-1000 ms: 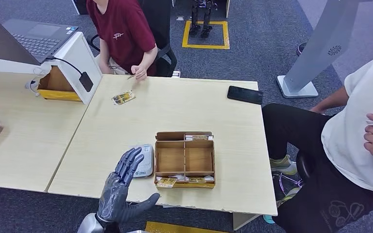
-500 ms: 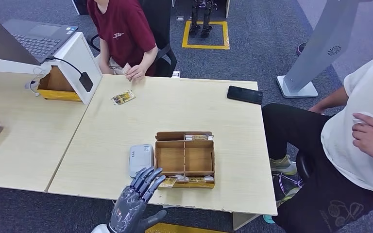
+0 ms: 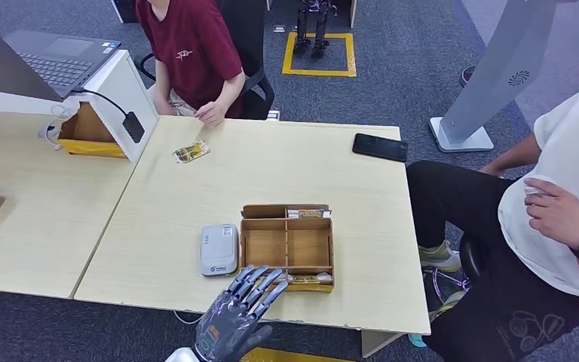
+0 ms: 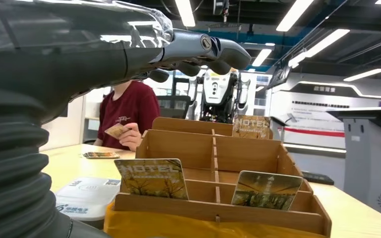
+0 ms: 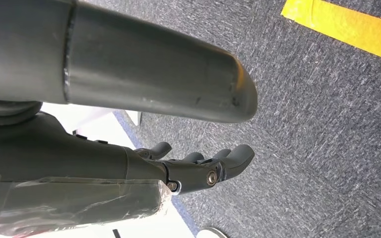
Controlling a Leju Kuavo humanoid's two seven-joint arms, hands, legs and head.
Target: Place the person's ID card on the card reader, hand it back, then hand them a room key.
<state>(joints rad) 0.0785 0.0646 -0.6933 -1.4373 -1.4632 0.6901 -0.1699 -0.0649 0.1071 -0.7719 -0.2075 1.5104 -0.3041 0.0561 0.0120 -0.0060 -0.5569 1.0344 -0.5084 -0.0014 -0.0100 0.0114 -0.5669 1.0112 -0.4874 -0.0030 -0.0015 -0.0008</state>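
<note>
The head view looked down from high up at the table (image 3: pixel 196 196). The left wrist view sat low and close by the wooden box (image 4: pixel 218 163), which both views shared. The right wrist view faced the carpet floor (image 5: pixel 327 124).

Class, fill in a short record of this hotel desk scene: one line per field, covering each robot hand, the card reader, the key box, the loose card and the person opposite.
Left hand: open, fingers spread, at the near front of the key box
Right hand: hangs over the carpet, holds nothing
Card reader: flat on the table, beside the key box, no card on it
Key box: wooden, divided, hotel cards standing front and back
Loose card: lies on the table's far side
Person in red: seated opposite, holds a card
</note>
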